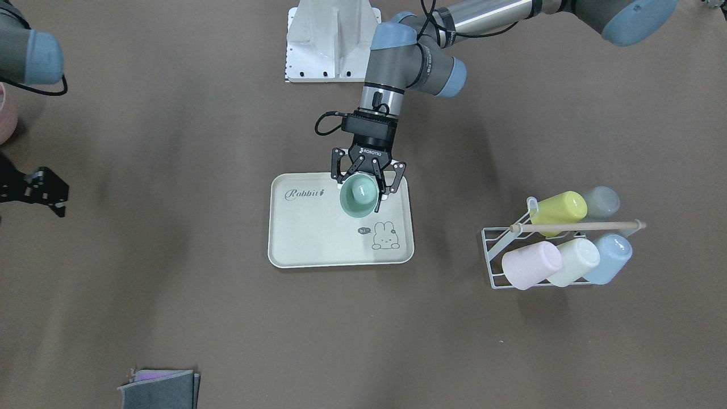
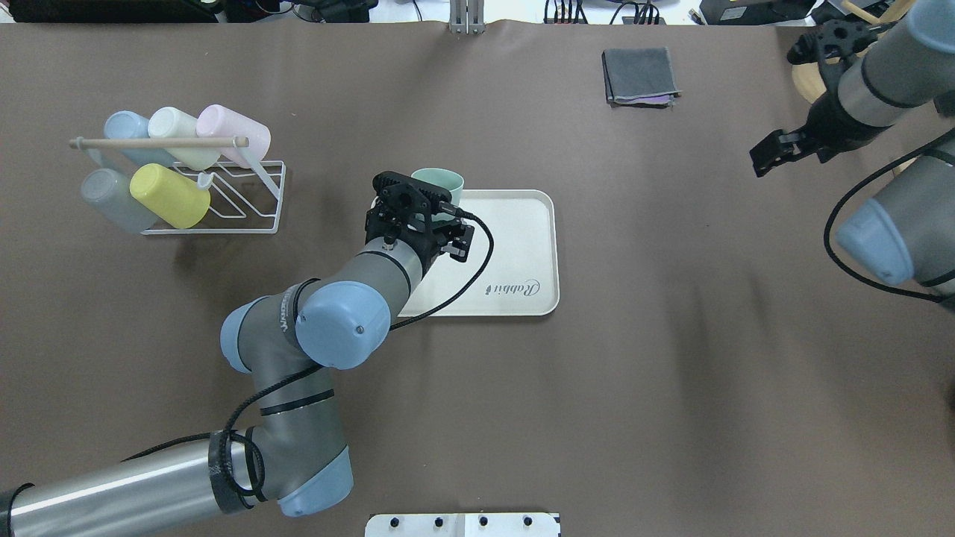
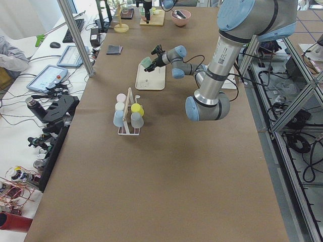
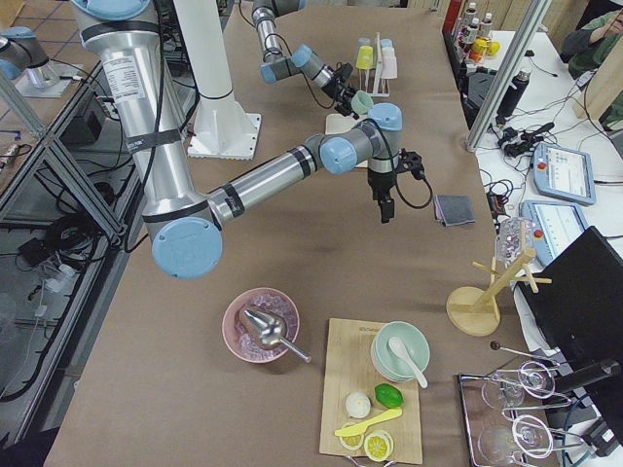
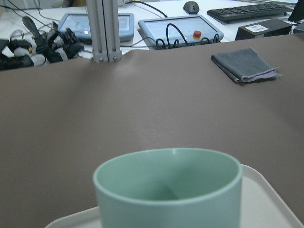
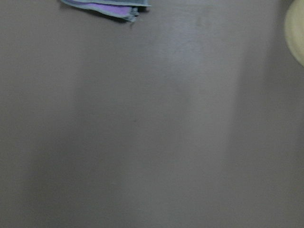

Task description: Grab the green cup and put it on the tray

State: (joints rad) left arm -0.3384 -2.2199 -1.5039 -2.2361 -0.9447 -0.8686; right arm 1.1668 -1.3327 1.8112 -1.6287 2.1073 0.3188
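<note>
The green cup (image 1: 359,194) is a mint tumbler held mouth up in my left gripper (image 1: 368,180). The fingers close on its sides, and it hangs above the cream tray (image 1: 318,238) with the "Rabbit" script. In the overhead view the cup (image 2: 440,181) shows just past the gripper over the tray (image 2: 522,239). The left wrist view shows the cup's rim (image 5: 167,178) close up, with the tray's rim (image 5: 270,190) below it. My right gripper (image 2: 768,155) hangs far off to the side over bare table and holds nothing; it looks open.
A white wire rack (image 1: 545,250) with several pastel cups lying in it stands on my left side (image 2: 186,175). A folded grey cloth (image 2: 640,74) lies at the far edge. A pink bowl (image 4: 261,326) and a cutting board (image 4: 375,399) sit at the right end.
</note>
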